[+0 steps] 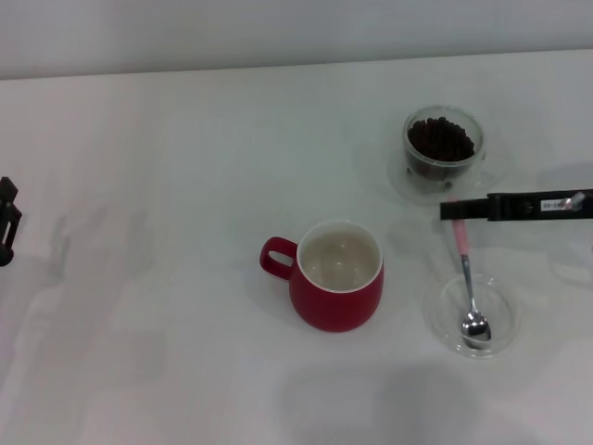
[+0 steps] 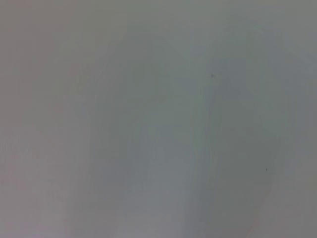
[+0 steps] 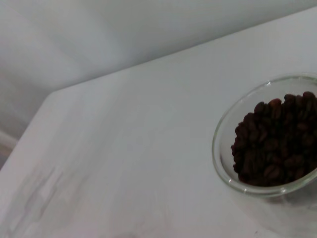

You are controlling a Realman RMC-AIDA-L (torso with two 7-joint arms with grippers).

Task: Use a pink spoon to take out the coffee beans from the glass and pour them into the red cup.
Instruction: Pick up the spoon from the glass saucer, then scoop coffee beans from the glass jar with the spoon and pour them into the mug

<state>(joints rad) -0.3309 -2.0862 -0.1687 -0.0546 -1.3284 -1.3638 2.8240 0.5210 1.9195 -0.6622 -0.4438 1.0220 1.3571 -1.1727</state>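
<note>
The red cup (image 1: pixel 338 278) stands upright mid-table, off-white inside, with its handle pointing left. Behind it to the right, the glass (image 1: pixel 443 144) holds a heap of dark coffee beans (image 1: pixel 441 139); the right wrist view shows the glass (image 3: pixel 223 148) and its beans (image 3: pixel 275 144) close up. The pink spoon (image 1: pixel 466 278) lies with its metal bowl in a shallow clear dish (image 1: pixel 500 324), and its pink handle points toward the glass. My right gripper (image 1: pixel 451 210) comes in from the right as a black bar, its tip over the handle's far end. My left gripper (image 1: pixel 7 221) sits at the table's far left edge.
The white table (image 1: pixel 167 185) ends at a pale wall along the back. The left wrist view shows only plain pale surface. The shallow dish sits right of the red cup, near the front.
</note>
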